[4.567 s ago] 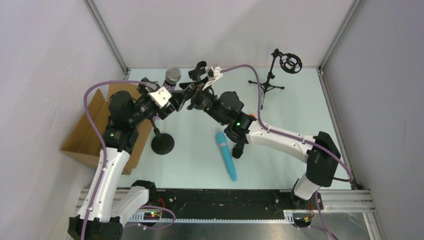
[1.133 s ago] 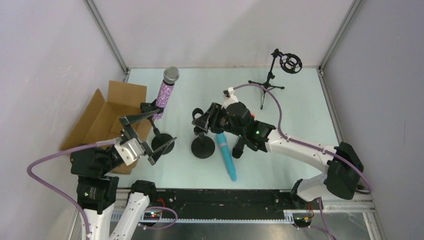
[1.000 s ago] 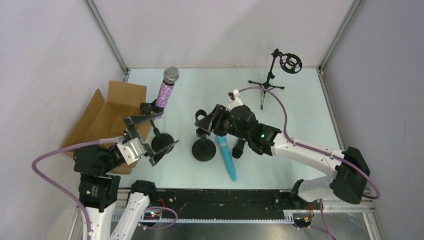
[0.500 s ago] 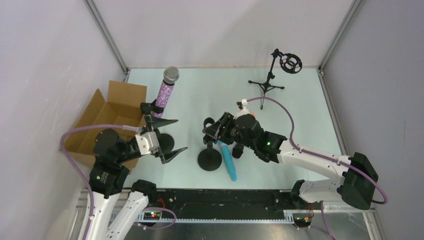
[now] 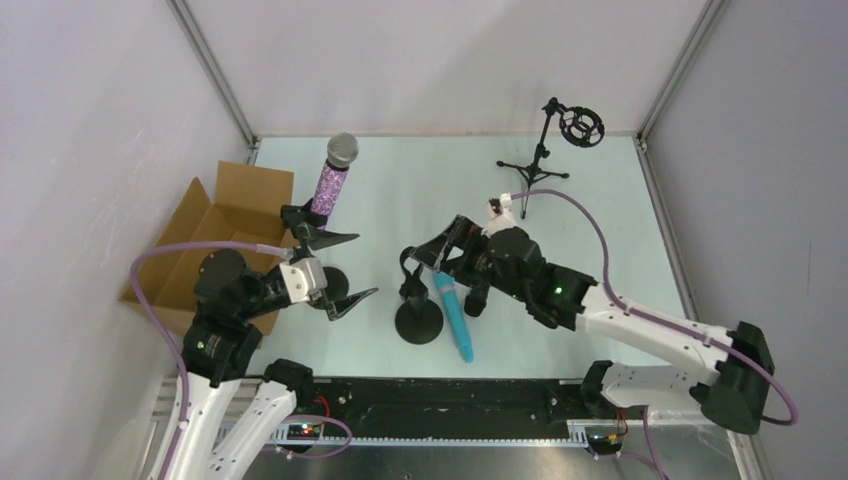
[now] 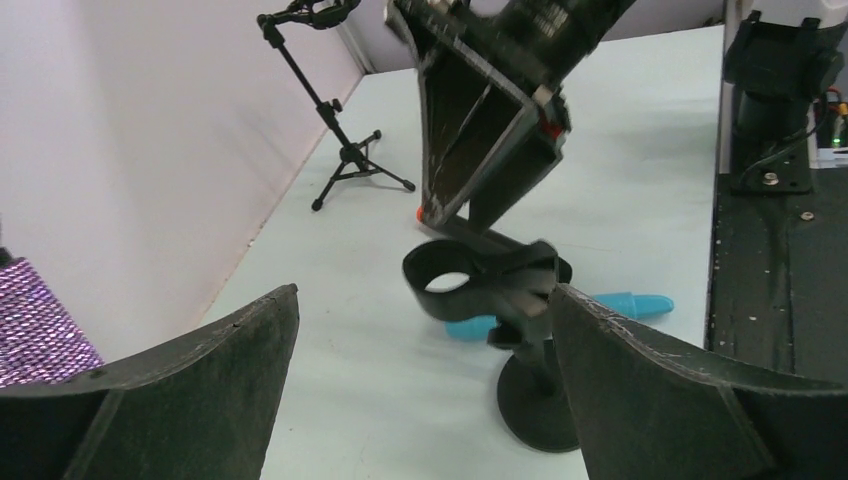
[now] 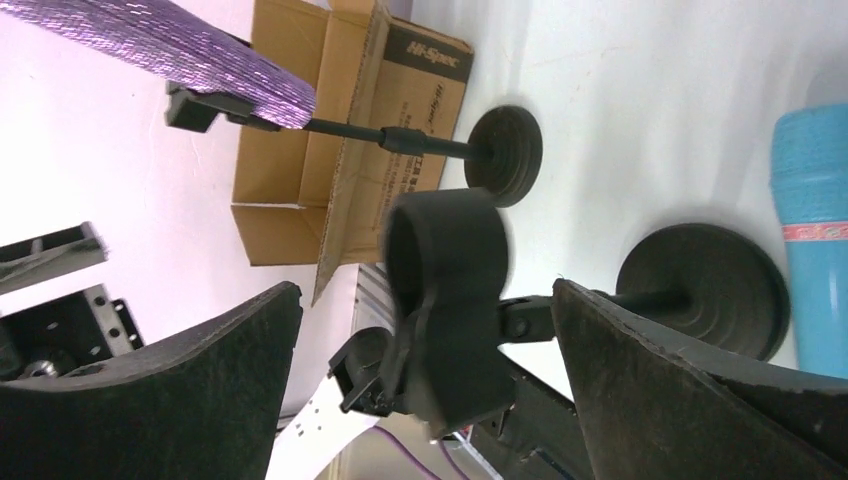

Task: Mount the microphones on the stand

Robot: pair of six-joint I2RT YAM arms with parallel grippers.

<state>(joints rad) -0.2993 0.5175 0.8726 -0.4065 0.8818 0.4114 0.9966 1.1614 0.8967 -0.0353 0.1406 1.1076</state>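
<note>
The purple glitter microphone (image 5: 335, 180) sits tilted in the clip of the left stand (image 5: 325, 285); it also shows as purple microphone (image 7: 180, 45). A second stand, with a round base (image 5: 419, 322), carries an empty black clip (image 5: 412, 262). My right gripper (image 5: 432, 256) is open, its jaws on either side of that clip (image 7: 445, 290) without pinching it. The light blue microphone (image 5: 453, 315) lies flat beside the base. The black microphone (image 5: 478, 297) is mostly hidden under the right arm. My left gripper (image 5: 342, 268) hangs open and holds nothing, facing the empty clip (image 6: 480, 285).
An open cardboard box (image 5: 215, 235) stands at the left, behind the left arm. A black tripod stand (image 5: 540, 160) with a ring mount (image 5: 581, 125) is at the back right. Grey walls close in three sides.
My right gripper has opened and let go of the second stand's clip. It had carried that stand a little right and nearer. The left arm has swung in toward the middle.
</note>
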